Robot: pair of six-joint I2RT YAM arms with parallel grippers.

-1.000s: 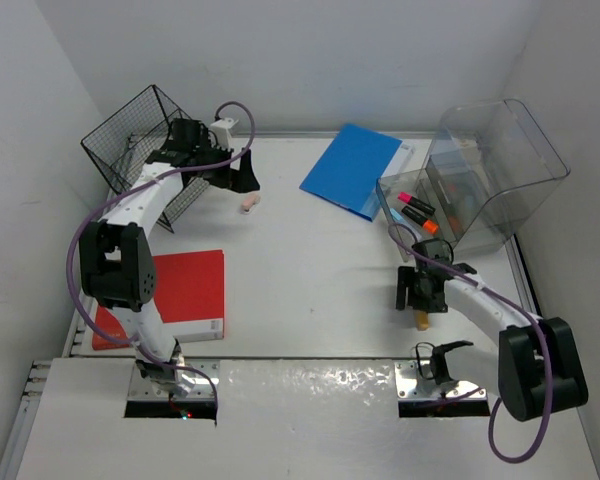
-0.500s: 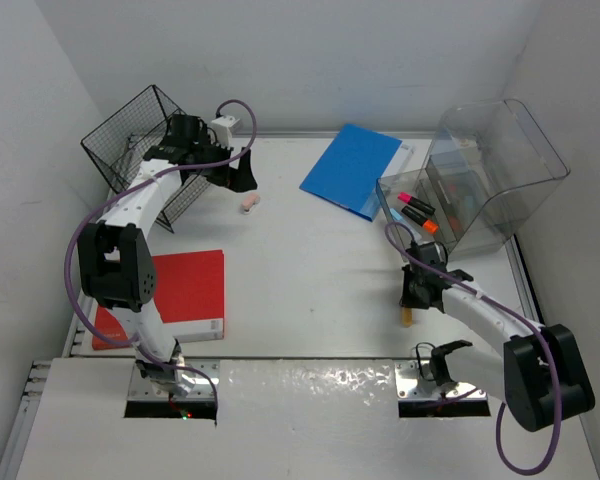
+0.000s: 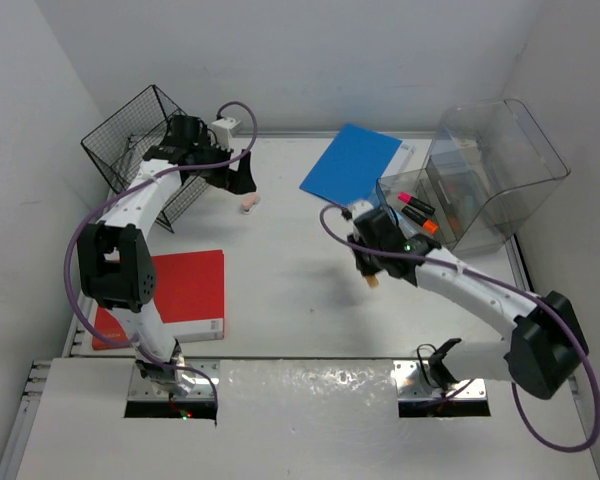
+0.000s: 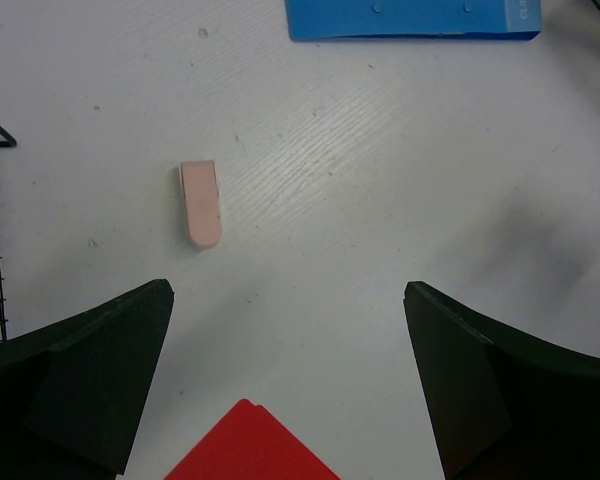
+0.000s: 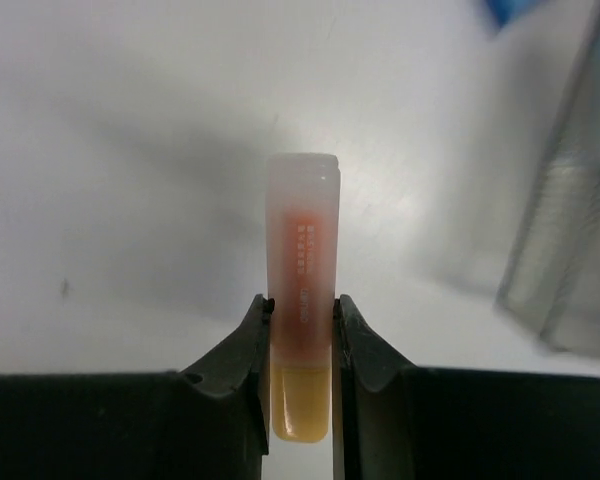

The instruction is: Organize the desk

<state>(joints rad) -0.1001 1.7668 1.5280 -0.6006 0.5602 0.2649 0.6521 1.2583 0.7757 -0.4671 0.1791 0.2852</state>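
Note:
The white desk (image 3: 290, 300) carries scattered items. My right gripper (image 3: 369, 268) is shut on a highlighter (image 5: 302, 250) with a translucent orange cap and a yellow body, held above the desk's middle; the pen sticks out past the fingertips (image 5: 255, 330). My left gripper (image 3: 242, 178) hangs open at the far left, just short of a small pink eraser (image 4: 200, 203) that lies flat on the desk beyond its fingers (image 4: 110, 370). Nothing sits between the left jaws.
A blue folder (image 3: 352, 168) lies at the far centre and a red folder (image 3: 185, 290) at the near left. A black wire basket (image 3: 140, 140) stands tilted in the far left corner. A clear plastic bin (image 3: 485, 175) at the right holds pink and orange markers (image 3: 418, 212).
My right gripper closed on the highlighter near the front right, lifted it and carried it left and away toward the desk's middle. The left arm barely moved.

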